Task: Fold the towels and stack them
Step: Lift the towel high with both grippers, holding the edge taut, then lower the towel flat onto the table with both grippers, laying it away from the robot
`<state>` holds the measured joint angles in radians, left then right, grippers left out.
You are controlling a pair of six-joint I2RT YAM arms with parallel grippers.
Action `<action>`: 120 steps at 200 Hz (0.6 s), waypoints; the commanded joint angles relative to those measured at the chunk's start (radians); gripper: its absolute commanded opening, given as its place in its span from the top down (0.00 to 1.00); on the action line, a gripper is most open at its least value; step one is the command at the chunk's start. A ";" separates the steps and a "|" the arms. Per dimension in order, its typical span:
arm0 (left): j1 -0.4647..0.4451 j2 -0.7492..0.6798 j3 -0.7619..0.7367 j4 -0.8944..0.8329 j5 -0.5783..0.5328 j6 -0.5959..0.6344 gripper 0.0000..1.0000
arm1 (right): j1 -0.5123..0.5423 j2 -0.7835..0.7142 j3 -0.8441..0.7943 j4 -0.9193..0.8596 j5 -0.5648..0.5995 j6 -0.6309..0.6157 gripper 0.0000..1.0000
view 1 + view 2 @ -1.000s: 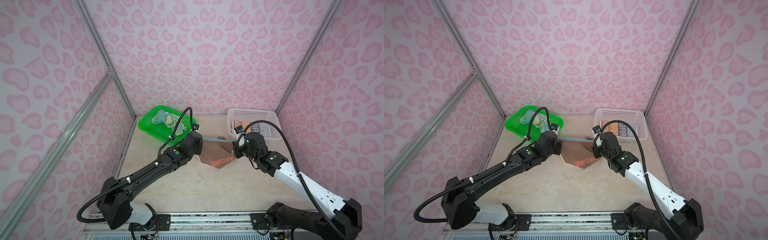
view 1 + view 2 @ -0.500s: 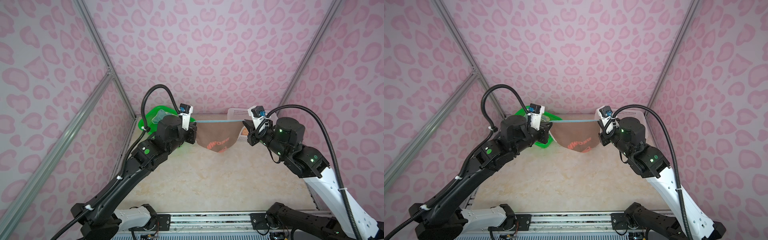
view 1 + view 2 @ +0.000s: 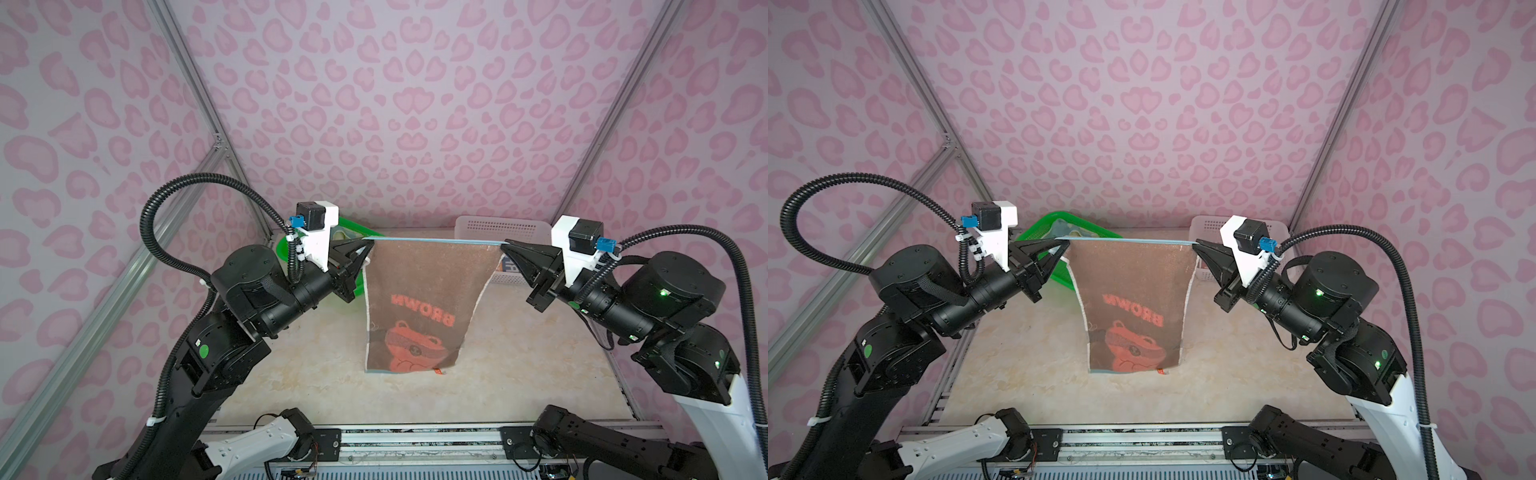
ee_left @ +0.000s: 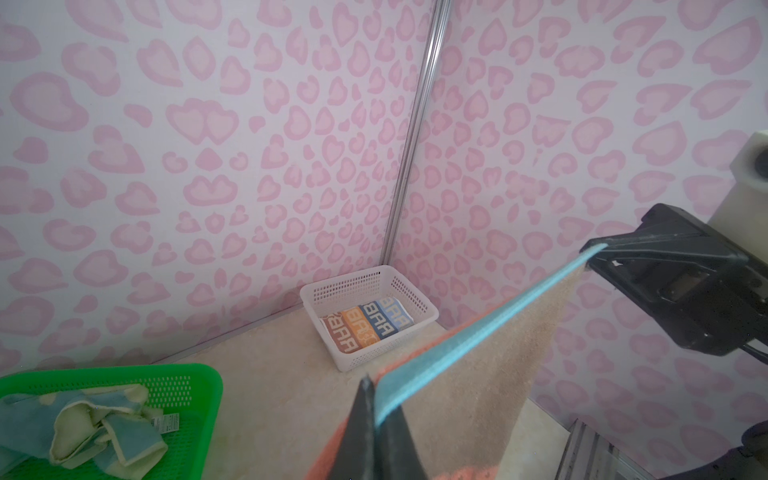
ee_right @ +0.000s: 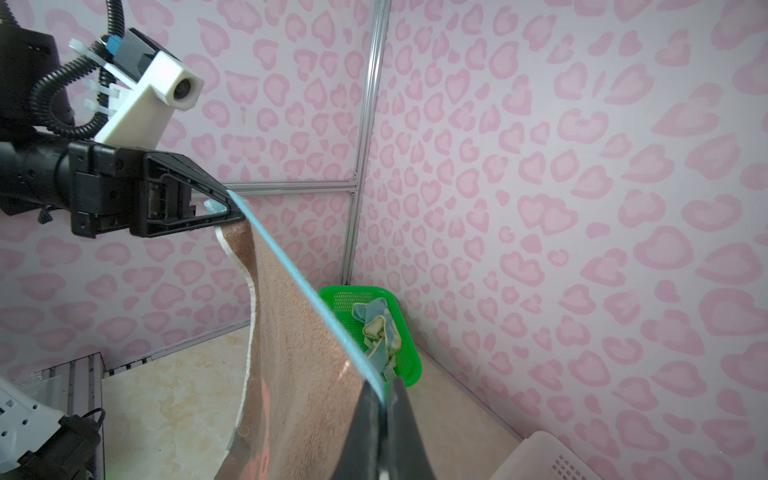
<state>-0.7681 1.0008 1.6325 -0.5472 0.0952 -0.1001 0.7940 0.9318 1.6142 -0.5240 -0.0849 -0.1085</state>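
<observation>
both arms have risen off the table (image 3: 519, 374), elbows bent, wrists level. the left gripper (image 3: 365, 249) and right gripper (image 3: 503, 248) each pinch a top corner of the brown terry bear towel (image 3: 424, 291), which hangs taut and flat above the table.

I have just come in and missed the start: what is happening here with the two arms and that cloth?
The left gripper and the right gripper are each shut on an upper corner of the bear towel, so its blue top edge is stretched tight between them and the rest hangs down over the table. It is not folded yet. A folded lettered towel lies in the white basket, and a crumpled yellow and teal towel waits in the green basket.
</observation>
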 commanded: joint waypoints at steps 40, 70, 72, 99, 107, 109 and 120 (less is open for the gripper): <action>0.005 0.024 -0.039 0.015 -0.211 0.017 0.98 | -0.019 -0.017 -0.120 0.050 0.218 -0.022 1.00; 0.006 0.107 -0.063 0.028 -0.299 0.044 0.98 | -0.132 0.030 -0.169 0.062 0.203 -0.020 1.00; 0.007 0.114 -0.064 0.029 -0.305 0.047 0.98 | -0.142 0.034 -0.174 0.065 0.196 -0.017 1.00; 0.024 0.224 -0.085 0.057 -0.384 0.070 0.98 | -0.274 0.108 -0.226 0.109 0.126 0.014 1.00; 0.036 0.260 -0.092 0.069 -0.394 0.072 0.98 | -0.300 0.134 -0.242 0.125 0.117 0.018 1.00; 0.043 0.269 -0.094 0.071 -0.395 0.073 0.98 | -0.304 0.140 -0.247 0.131 0.115 0.019 1.00; 0.066 0.321 -0.101 0.087 -0.400 0.070 0.98 | -0.334 0.176 -0.275 0.158 0.096 0.021 1.00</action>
<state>-0.7437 1.2461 1.5463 -0.5091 -0.1345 -0.0452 0.5175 1.0573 1.3811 -0.4335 -0.0307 -0.1097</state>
